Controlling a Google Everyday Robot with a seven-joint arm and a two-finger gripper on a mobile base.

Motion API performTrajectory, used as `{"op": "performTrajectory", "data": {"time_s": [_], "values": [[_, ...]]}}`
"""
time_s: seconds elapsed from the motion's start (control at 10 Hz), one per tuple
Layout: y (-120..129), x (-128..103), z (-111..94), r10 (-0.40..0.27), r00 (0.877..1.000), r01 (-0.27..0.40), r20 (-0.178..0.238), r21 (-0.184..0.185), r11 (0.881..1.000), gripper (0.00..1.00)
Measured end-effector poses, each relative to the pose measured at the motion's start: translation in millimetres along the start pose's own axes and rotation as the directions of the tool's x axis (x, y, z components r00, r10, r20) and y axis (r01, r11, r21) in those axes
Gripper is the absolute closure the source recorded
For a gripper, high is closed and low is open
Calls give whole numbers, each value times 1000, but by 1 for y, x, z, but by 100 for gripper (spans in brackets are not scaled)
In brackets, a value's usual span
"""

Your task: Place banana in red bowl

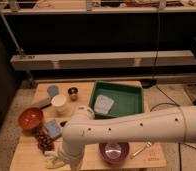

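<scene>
The banana [49, 161] is a pale yellow shape on the table's front left corner, partly covered by my arm. The red bowl [30, 119] sits at the left edge of the table, a short way behind the banana. My white arm reaches in from the right and bends down at the front left. Its gripper [60, 158] hangs well above the table near the banana, mostly hidden by the forearm, and stands open with nothing seen held in it.
A purple bowl [114, 150] stands at the front middle under the arm. Dark grapes [42, 140] and a blue packet [53, 129] lie between the red bowl and the banana. A white cup [59, 103], a blue cup [52, 90] and a green tray [133, 102] stand behind.
</scene>
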Motion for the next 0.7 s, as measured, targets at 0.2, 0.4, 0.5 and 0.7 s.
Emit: {"op": "performTrajectory", "data": {"time_s": [0.2,0.4,0.5,0.7], "values": [[-10,15,-5,-1,1000,1,5,-8,1000,35],[-19,34,-16,-11,1000,11,25,-8,1000,35],[-22,40,-20,-15,999,15,35,-3,1000,35],[-23,51,-23,-20,998,20,57,5,1000,35]]}}
